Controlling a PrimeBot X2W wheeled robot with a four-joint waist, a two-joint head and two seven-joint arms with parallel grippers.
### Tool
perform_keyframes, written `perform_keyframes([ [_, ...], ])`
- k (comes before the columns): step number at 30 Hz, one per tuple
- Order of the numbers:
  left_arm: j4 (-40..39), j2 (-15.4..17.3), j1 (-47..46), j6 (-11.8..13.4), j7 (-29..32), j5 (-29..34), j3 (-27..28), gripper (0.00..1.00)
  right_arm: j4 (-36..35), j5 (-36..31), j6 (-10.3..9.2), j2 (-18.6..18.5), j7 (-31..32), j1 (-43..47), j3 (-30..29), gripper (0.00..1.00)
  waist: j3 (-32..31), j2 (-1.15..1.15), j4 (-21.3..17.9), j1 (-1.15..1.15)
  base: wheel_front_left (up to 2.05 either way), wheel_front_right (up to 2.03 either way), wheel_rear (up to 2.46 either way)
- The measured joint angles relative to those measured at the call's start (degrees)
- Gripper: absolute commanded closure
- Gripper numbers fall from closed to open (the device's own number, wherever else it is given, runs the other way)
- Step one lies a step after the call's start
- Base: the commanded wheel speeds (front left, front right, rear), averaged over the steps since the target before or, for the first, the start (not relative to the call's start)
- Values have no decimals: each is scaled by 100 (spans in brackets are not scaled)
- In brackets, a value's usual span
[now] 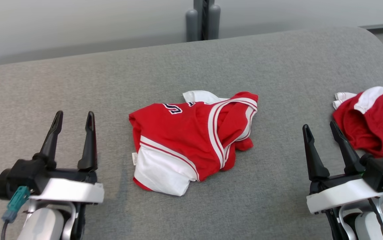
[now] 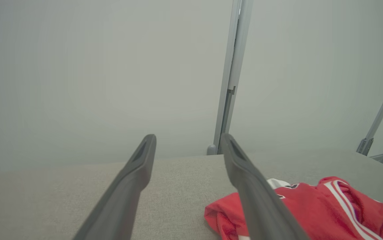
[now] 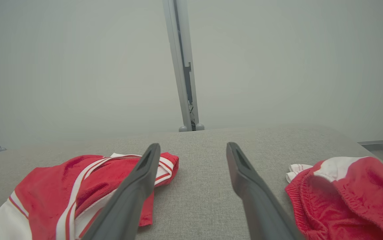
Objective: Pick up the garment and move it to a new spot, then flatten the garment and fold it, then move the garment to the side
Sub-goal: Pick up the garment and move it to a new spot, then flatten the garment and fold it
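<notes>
Evidently little is done — the jersey [image 1: 191, 140] lies crumpled mid-way across the tabletop [image 1: 78, 83], not yet flattened or folded. The left pincer [image 1: 74, 116] and right pincer [image 1: 319, 128] flank it, wide open, holding nothing.

The left gripper [image 1: 74, 116] sits at the lower left of the head view. Its two long dark fingers [image 1: 52, 136] stand spread apart and empty, leaning slightly to the right. Below them come a black housing [image 1: 28, 173], a white collar [image 1: 68, 191] and a pale forearm [image 1: 43, 226], with a teal plug [image 1: 15, 203] and cable on the outer side. The right gripper [image 1: 319, 126] sits at the lower right, its fingers likewise parted and empty, tilted a little to the left, above the same housing, collar and forearm. In each wrist view the two fingers rise wide apart.
</notes>
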Motion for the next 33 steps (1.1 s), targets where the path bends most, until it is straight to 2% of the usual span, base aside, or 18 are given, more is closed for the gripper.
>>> perform_keyframes([
  [9, -191, 318, 611, 24, 35, -2, 174, 0, 0, -58, 0, -53, 121, 212, 35, 0, -344, 0, 268, 0, 0, 0, 0],
  [22, -303, 336, 1198, 108, 198, -105, 83, 0, -193, -153, 0, -76, 360, 669, -20, 0, -857, 0, 400, 0, 0, 0, 0],
  [33, -450, 355, 1313, 225, 261, -126, 35, 0, -400, -169, 0, -53, 504, 789, -62, 0, -875, 0, 431, 0, 0, 0, 0],
])
